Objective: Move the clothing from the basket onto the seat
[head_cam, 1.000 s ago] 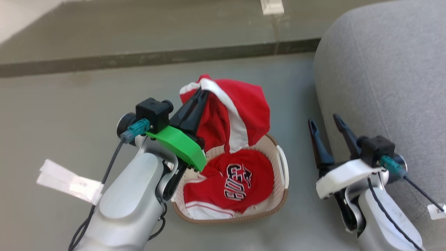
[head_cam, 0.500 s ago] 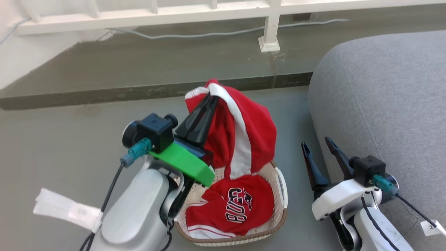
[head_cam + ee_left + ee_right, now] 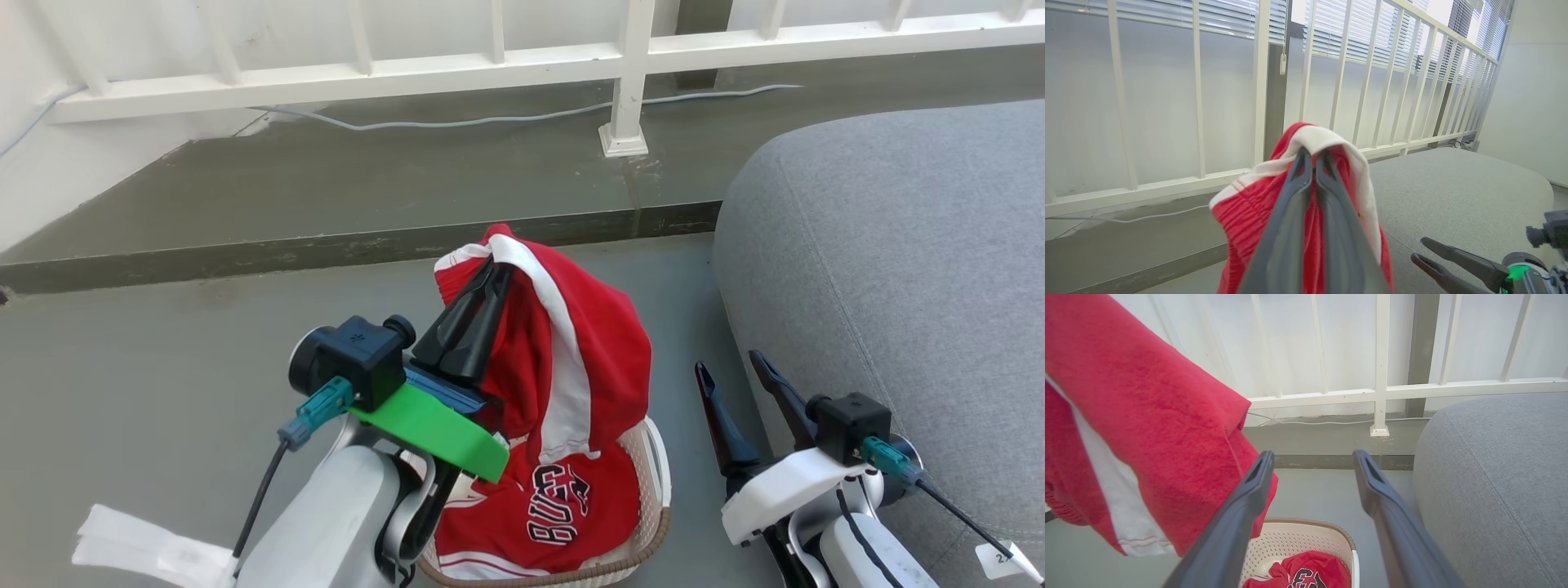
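My left gripper [image 3: 494,273] is shut on the white-trimmed edge of a red garment [image 3: 588,351], which hangs from it above the basket [image 3: 653,482]. The left wrist view shows the same garment [image 3: 1249,204] pinched at the left gripper's [image 3: 1313,153] tips. A second red garment with black-and-white lettering [image 3: 563,498] lies inside the cream basket [image 3: 1290,543]. My right gripper [image 3: 731,367] stands open with nothing in it, between the basket and the grey seat [image 3: 898,269]. In the right wrist view the open right gripper [image 3: 1312,457] has the hanging garment [image 3: 1147,416] to its left and the seat [image 3: 1498,469] to its right.
A white railing [image 3: 490,69] runs along the back, with a post foot [image 3: 624,139] and a cable [image 3: 490,121] on a raised step. White paper strips [image 3: 139,547] hang from my left arm's cable at lower left. A small tag [image 3: 1000,559] hangs by my right wrist.
The head camera has tilted up, so the railing is now in view. My left gripper has lifted the held garment further clear of the basket. The right gripper stays open.
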`<state>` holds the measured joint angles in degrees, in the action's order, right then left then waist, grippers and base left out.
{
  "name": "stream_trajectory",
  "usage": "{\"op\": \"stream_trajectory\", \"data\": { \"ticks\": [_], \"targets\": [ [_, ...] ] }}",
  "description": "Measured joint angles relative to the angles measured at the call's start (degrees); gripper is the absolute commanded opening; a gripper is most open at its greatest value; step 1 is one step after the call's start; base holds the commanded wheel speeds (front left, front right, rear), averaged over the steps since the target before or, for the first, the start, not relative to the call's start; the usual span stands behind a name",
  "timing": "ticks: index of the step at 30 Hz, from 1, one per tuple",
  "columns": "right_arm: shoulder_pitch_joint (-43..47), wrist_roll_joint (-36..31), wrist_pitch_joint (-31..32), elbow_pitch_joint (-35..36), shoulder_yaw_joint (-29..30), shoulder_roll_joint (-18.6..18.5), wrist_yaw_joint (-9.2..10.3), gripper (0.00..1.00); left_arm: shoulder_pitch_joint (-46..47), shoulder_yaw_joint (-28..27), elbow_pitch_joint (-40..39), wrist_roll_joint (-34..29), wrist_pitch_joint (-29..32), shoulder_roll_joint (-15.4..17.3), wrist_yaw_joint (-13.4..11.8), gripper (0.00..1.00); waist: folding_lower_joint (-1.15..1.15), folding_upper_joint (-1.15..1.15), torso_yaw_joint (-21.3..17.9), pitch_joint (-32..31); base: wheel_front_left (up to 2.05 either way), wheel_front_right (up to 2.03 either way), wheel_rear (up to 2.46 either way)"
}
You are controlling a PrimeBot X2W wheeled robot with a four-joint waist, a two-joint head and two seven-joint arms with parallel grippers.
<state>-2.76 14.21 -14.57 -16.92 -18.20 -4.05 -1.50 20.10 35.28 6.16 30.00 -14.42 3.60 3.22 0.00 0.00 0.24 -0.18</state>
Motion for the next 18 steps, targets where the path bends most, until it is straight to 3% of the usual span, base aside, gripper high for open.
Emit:
{"op": "stream_trajectory", "data": {
  "ticks": [10, 18],
  "targets": [
    [1.0, 0.3, 0.3, 1.3, -0.3, 0.0, 0.03, 1.00, -2.1, 0.1, -3.7, -0.4, 0.0, 1.3, -1.2, 0.00, 0.00, 0.00, -0.4, -0.2, 0.00, 0.00, 0.00],
    [0.6, 0.4, 0.3, 6.4, -1.0, 0.1, -0.11, 1.00, -3.1, 0.2, -5.9, -0.4, 0.4, 2.1, -1.9, 0.00, 0.00, 0.00, -0.6, -0.1, 0.00, 0.00, 0.00]
  ]
}}
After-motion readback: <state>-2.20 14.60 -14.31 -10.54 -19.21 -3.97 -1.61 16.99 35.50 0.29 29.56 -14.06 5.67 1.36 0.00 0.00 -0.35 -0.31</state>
